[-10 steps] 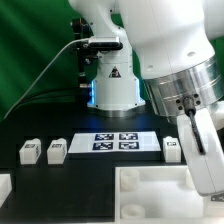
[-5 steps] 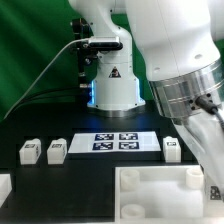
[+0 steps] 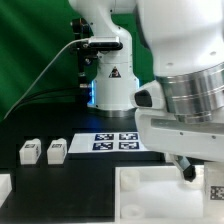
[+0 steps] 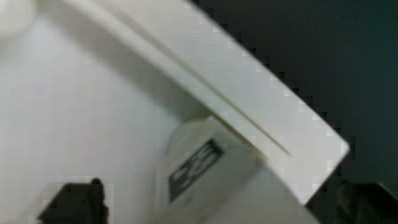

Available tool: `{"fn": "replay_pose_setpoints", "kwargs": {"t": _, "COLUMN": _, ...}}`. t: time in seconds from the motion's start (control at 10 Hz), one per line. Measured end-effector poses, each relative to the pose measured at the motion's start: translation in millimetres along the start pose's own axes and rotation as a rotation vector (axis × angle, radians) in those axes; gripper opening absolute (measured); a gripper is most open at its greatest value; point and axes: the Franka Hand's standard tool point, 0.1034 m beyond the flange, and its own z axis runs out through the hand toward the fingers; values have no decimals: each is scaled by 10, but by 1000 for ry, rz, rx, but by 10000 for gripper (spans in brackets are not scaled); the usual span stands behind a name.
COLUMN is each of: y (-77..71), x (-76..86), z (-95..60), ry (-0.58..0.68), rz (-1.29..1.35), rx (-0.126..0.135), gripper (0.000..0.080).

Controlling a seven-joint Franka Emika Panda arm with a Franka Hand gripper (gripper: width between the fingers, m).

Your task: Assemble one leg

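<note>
Step in hand, as judged from the frames: the arm is low over the large white tray-like piece [image 3: 150,190] at the near right corner of the tabletop [image 3: 40,125], lining up on a leg for pickup or seating; I cannot tell which. In the exterior view the wrist fills the right side and hides most of the gripper [image 3: 190,170]; only one dark fingertip shows beneath it. In the wrist view two dark finger ends [image 4: 75,200] sit apart with a tagged leg [image 4: 199,165] between and ahead of them, standing upright in the tray's corner. The jaws look spread and not clamped on anything. A tagged block also shows at the exterior view's right edge, in the tray's near right corner, probably the same leg. Two more legs [image 3: 57,150] lie side by side near the left edge of the tabletop, tags showing, well apart from the tray. The marker board [image 3: 105,142] lies flat mid-table, partly covered by the arm. The leg is a small white stubby block with a black-and-white square tag; wrist view is blurred. Next move calls for centring the fingers on the block's side faces before closing, clear of the tray wall.
</note>
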Motion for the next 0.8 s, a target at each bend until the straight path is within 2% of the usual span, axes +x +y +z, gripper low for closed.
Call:
{"fn": "replay_pose_setpoints", "kwargs": {"t": 0.1, "y": -33, "x": 19, "z": -30, "ry": 22, "rz": -178, "rx": -24, "gripper": 649}}
{"fn": "replay_pose_setpoints", "kwargs": {"t": 0.2, "y": -43, "x": 43, "z": -55, "ry": 27, "rz": -365, "rx": -34, "gripper": 649}}
{"fn": "replay_pose_setpoints", "kwargs": {"t": 0.5, "y": -58, "x": 28, "z": -51, "ry": 27, "rz": -330, "rx": -31, "gripper": 622}}
{"fn": "replay_pose_setpoints", "kwargs": {"t": 0.6, "y": -61, "x": 24, "z": -50, "ry": 27, "rz": -277, "rx": -29, "gripper": 442}}
{"fn": "replay_pose_setpoints", "kwargs": {"t": 0.7, "y": -63, "x": 19, "z": -47, "ry": 27, "rz": -172, "rx": -27, "gripper": 442}}
{"fn": "replay_pose_setpoints", "kwargs": {"t": 0.8, "y": -50, "x": 24, "z": -44, "ry": 28, "rz": -76, "rx": -26, "gripper": 297}}
